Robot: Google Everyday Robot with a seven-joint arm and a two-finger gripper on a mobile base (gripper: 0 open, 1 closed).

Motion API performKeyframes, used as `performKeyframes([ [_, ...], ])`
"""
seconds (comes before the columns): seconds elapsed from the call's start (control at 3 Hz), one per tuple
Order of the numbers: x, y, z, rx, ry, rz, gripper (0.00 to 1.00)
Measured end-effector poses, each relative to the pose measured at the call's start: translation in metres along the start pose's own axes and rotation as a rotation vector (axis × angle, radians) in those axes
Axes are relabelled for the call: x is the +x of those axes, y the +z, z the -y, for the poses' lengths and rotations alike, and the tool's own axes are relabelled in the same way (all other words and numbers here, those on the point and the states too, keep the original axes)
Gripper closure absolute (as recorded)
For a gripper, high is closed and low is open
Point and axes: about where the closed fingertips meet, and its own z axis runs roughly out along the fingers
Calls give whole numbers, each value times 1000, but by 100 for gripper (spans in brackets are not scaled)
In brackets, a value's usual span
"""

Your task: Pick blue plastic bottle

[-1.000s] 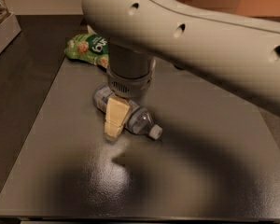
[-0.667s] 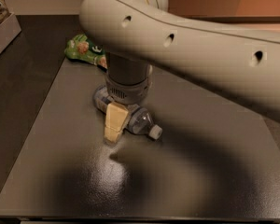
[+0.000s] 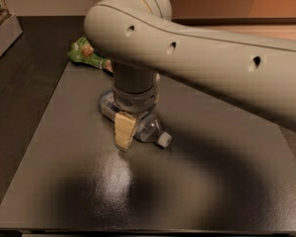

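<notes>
The gripper (image 3: 127, 131) hangs low over the blue plastic bottle (image 3: 147, 128), which lies on its side directly beneath it with the cap poking out alongside, seemingly placed to grasp across the body, though its width I cannot tell.

The middle of the bottle (image 3: 149, 127) is covered by the gripper (image 3: 125, 133), lowered over it left of the centre of the worktop (image 3: 197, 191). A green packet (image 3: 85, 53) at the far left corner is partly hidden by the arm (image 3: 212, 68), which is cut off by the right edge. The far right corner is hidden too.
</notes>
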Motion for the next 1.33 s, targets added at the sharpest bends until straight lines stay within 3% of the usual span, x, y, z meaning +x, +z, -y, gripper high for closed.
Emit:
performKeyframes([
  [0.67,3,-9,9,17,1,-3,65],
  [1.0,0,-29,15,41,-32,10,87],
  [1.33,-2,-59,23,54,-94,15,100],
])
